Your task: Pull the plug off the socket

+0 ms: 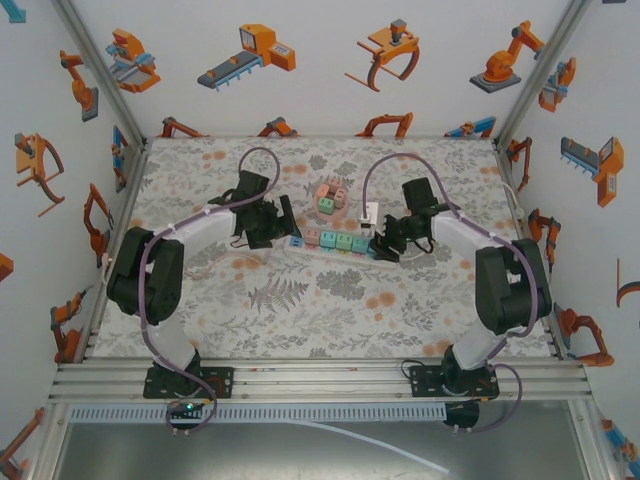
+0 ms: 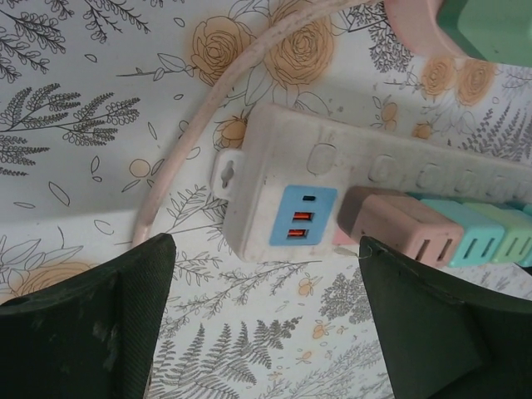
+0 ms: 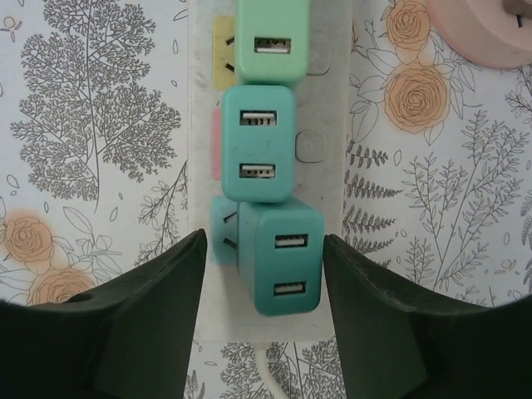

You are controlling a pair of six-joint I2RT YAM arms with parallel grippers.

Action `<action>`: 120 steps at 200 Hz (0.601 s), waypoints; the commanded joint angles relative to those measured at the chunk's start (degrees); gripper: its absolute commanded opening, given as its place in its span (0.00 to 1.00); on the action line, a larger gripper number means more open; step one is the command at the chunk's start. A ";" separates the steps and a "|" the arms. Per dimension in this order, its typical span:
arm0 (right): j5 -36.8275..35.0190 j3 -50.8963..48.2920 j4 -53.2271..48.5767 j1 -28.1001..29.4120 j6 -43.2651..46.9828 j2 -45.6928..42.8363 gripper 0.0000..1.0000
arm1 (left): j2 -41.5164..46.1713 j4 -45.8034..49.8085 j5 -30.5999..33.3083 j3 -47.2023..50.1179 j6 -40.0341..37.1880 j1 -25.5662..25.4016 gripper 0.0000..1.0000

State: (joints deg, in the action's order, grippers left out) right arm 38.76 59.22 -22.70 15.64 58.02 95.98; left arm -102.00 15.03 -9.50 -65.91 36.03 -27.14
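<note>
1. The top camera shows the whole layout. The power strip (image 1: 298, 241) lies across the middle of the floral table (image 1: 300, 310) with a row of coloured adapters on it. The left gripper (image 1: 287, 222) is at its left end and the right gripper (image 1: 383, 247) at its right end. A loose cluster of adapters (image 1: 330, 195) sits just beyond the strip.
2. The right wrist camera shows the teal adapter plug (image 3: 280, 258) standing on the strip's last socket, between the fingers (image 3: 374, 307). The finger at frame right meets its side, but a gap shows at the other finger, so this claw brackets the plug and is not clenched on it.
3. The left wrist camera shows the blue USB panel (image 2: 302, 216) on the strip's end, with a pink adapter (image 2: 399, 229) beside it and the pale cable (image 2: 199, 125) curving away. The left claw is spread wide and grasps nothing, with both fingers clear of the strip.
</note>
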 commanded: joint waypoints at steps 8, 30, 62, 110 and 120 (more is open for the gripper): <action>3.63 2.22 0.94 0.42 0.87 1.64 0.49 | -2.89 1.52 0.39 -3.55 0.00 -0.20 0.79; 3.86 2.08 1.52 0.43 0.98 1.55 0.46 | -5.74 5.19 0.56 -7.14 -0.23 -0.19 0.73; 3.36 3.04 -0.61 0.47 2.76 1.13 0.42 | -7.75 5.01 0.59 -7.35 1.04 -0.20 0.67; 2.30 3.27 -2.52 1.24 4.29 -0.42 0.39 | -9.60 5.83 -0.07 -5.90 2.17 -0.54 0.60; 1.81 3.27 -2.59 1.50 4.59 -0.77 0.37 | -9.79 5.88 -0.09 -5.57 1.82 -0.83 0.59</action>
State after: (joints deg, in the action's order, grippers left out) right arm 40.45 60.99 -23.75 16.19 60.55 97.25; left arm -109.91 18.02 -9.45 -72.42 37.65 -27.27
